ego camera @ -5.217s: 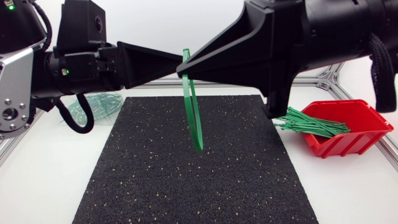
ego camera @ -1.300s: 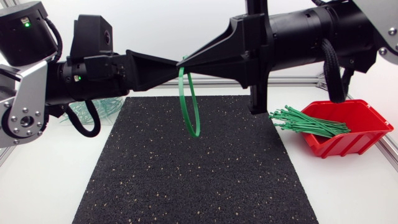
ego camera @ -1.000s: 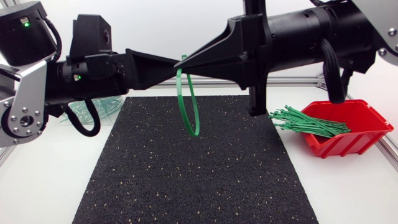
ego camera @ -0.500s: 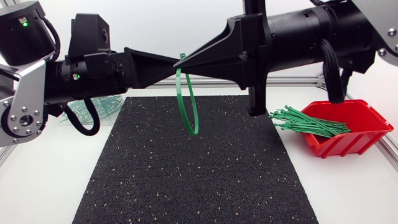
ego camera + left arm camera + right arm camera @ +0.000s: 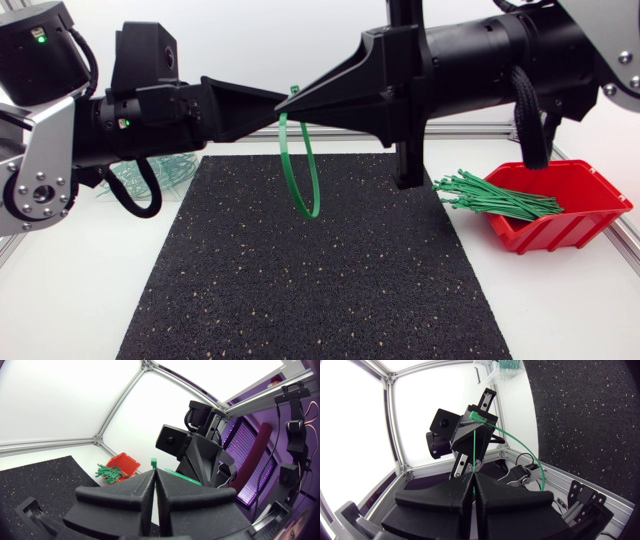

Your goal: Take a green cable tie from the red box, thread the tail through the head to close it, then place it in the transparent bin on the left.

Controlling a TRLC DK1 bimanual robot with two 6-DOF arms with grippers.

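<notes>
Above the middle of the black mat, the green cable tie hangs in the air as a narrow loop, its head at the top where our two end effectors meet tip to tip. We judge it is held up clear of the mat so that the strap can bow freely while the tail goes through the head.

Our left end effector is pinched down to a thin seam, with the head poking out just past its tips. We think it serves as the fixed anchor. Our right end effector is likewise closed to a slit on the tail. From its wrist view the strap runs straight ahead to the head at the other tips, and the rest arcs off to one side. That reads to us as a tail already entered, though we cannot see the latch itself.

Both arms lie roughly level, reaching in from opposite sides with their wedges pointed at each other. On the tabletop to our right sits the red box with its spare ties. The transparent bin, where the tie must go, is behind the left arm.
</notes>
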